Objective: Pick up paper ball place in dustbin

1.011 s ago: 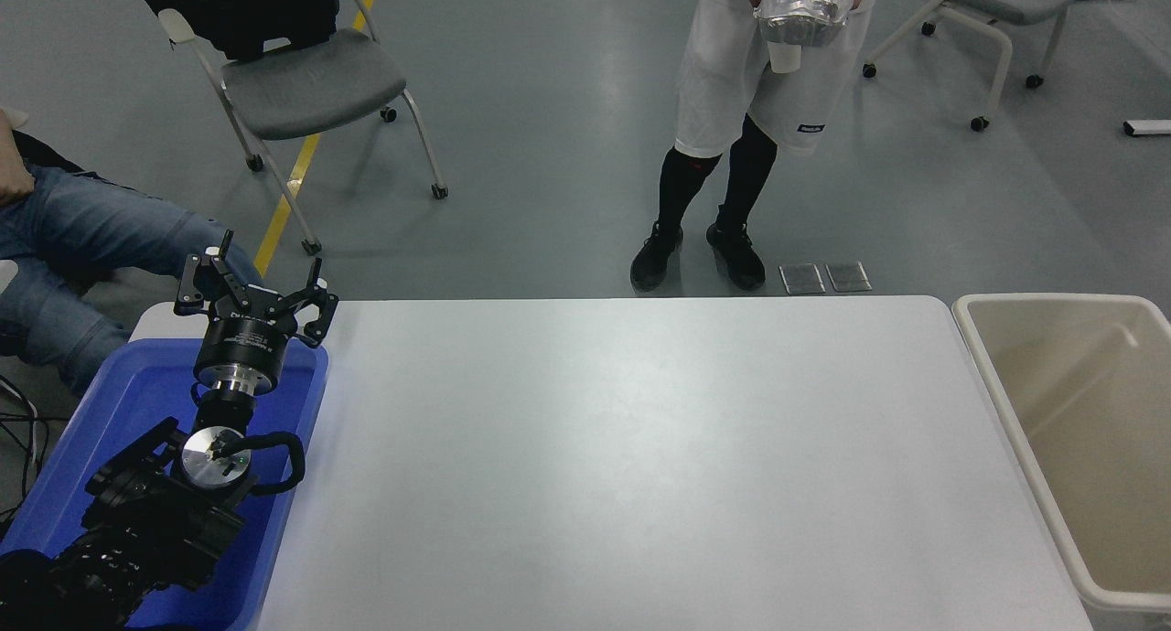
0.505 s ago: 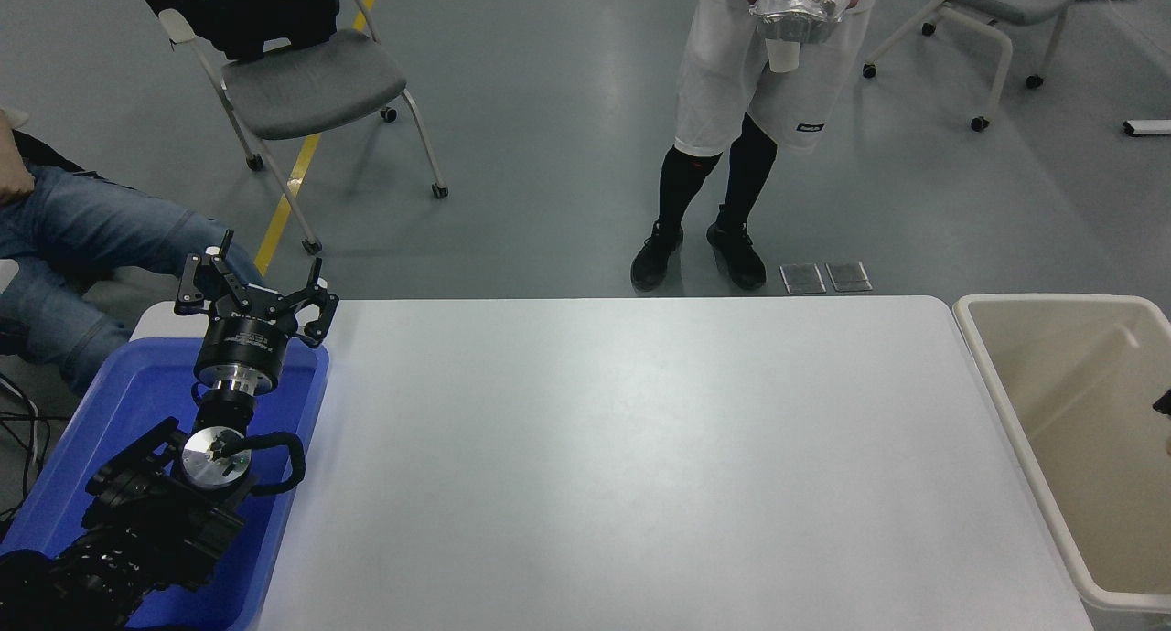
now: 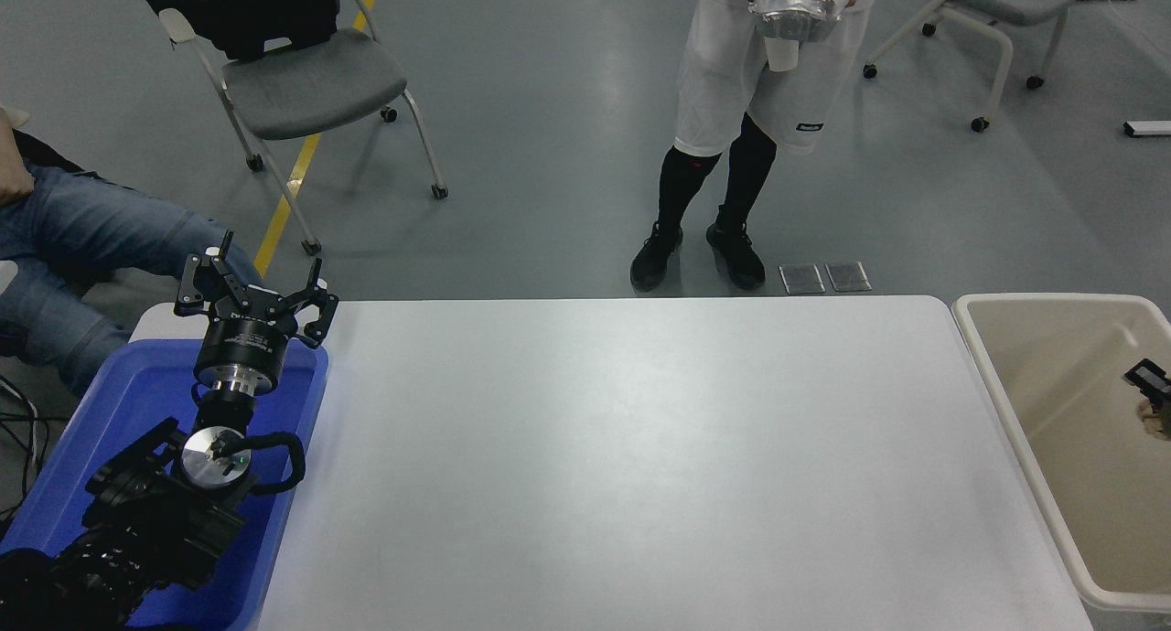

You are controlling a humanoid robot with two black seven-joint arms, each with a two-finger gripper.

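The right gripper [image 3: 1154,389] enters at the right edge over the dustbin [image 3: 997,389], a scrap of tan, seemingly the paper ball [image 3: 1149,413], just below its black tip; whether it grips cannot be told. Crumpled paper should be light, soft and easily squeezed, best pinched across its middle. The left gripper [image 3: 252,288] rests parked, fingers spread, over a blue tray [image 3: 302,411]. A person [image 3: 750,110] stands beyond the table [image 3: 622,466]; nothing obstructs.

I see a blue tray [image 3: 110,402] at the white table's [image 3: 640,457] left end. Beyond it, a person [image 3: 759,110] stands holding a foil bag [image 3: 798,9]; a grey chair [image 3: 302,82] sits far left.
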